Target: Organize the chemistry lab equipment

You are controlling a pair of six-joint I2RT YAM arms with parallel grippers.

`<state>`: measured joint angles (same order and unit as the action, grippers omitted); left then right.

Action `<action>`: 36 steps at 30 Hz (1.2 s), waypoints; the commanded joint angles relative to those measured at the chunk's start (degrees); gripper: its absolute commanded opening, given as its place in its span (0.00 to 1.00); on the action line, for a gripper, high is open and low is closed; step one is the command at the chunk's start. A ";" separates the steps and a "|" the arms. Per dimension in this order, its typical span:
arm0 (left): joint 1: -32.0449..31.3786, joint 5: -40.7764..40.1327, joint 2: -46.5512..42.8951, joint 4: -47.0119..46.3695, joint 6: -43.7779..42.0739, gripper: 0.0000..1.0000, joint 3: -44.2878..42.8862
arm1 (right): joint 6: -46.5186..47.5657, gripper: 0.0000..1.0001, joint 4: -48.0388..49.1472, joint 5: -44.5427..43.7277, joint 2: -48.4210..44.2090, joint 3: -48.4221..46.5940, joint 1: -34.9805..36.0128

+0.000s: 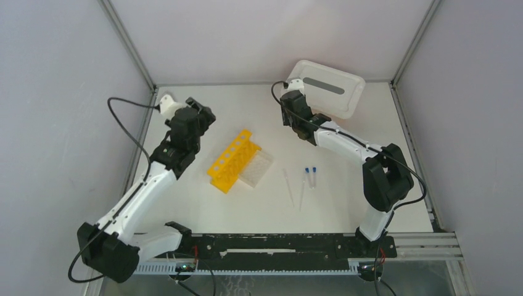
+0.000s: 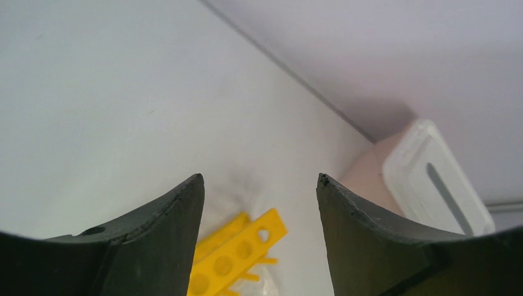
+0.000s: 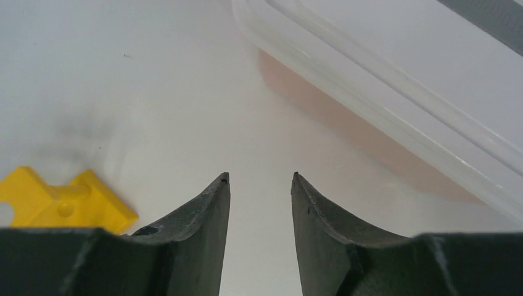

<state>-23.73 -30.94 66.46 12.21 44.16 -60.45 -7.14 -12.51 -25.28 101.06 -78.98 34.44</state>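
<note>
Well, both the left gripper (image 2: 259, 179) and the right gripper (image 3: 259, 176) stand apart, empty. The yellow plastic holed tube rack (image 1: 233, 160) sits mid-frame. The tiny blue-capped clear tubes (image 1: 310, 177) lie loose just right of it and, I think, could roll away under a clumsy pinch.

I log tube rack (image 1: 232, 160) on table (image 1: 345, 209), left of centre, long side running near-left to far-right. Grid rack (image 1: 256, 168) just beside it on right; contact likely, but I cannot confirm from overhead. Two droppers (image 1: 288, 187) lie flat right of grid rack, apart from it, side by side. Two capped tubes (image 1: 310, 177) lie just right of droppers. Tub (image 2: 367, 176) sits at far right corner, lid (image 1: 327, 88) on it, well behind tubes.
</note>
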 commanded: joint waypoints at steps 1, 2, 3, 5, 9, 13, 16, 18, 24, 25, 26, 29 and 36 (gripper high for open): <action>-0.06 -8.97 -7.04 6.14 10.15 0.72 11.72 | 0.19 0.49 2.01 0.60 -2.49 1.76 2.19; -0.07 -9.84 -8.59 7.76 12.48 0.72 13.45 | -0.01 0.49 2.05 0.70 -2.71 2.07 2.54; -0.01 -10.59 -9.71 9.70 14.75 0.72 14.77 | -0.21 0.49 2.12 0.75 -2.97 2.36 2.85; 0.00 -11.57 -11.82 14.25 20.08 0.73 16.57 | -0.41 0.49 2.50 0.56 -3.60 3.34 3.52; -0.09 -13.03 -15.20 20.88 27.36 0.75 18.93 | -0.81 0.49 2.35 0.64 -4.71 4.24 4.86; -0.16 -11.08 -18.18 22.44 31.29 0.75 21.93 | -1.13 0.50 0.80 -0.38 -5.30 4.21 6.51; -0.10 -9.24 -19.56 21.98 33.99 0.75 24.57 | -1.86 0.50 -0.42 -1.25 -5.89 4.97 7.54; -0.10 -7.68 -20.14 21.04 35.42 0.75 26.34 | -2.44 0.50 -0.93 -2.21 -6.69 5.83 8.27; -0.14 -2.79 -20.68 19.24 40.56 0.75 30.26 | -4.73 0.50 -3.94 -4.02 -10.41 8.61 10.48; -0.10 -2.16 -20.69 19.13 41.44 0.75 30.67 | -4.97 0.50 -4.50 -4.38 -11.21 9.08 11.03; -0.09 -1.59 -20.80 19.01 42.15 0.75 30.95 | -5.45 0.49 -5.13 -4.92 -11.91 9.59 11.49; -0.18 -0.11 -20.70 19.06 43.87 0.75 31.71 | -7.17 0.49 -6.83 -6.80 -13.82 10.98 13.24; -0.31 3.22 -19.07 17.18 47.20 0.75 32.67 | -11.27 0.49 -8.80 -8.83 -15.83 15.05 15.96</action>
<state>-23.75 -30.30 46.85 32.08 87.88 -28.71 -14.57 -20.01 -31.55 87.18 -65.87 49.10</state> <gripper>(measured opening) 0.754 0.488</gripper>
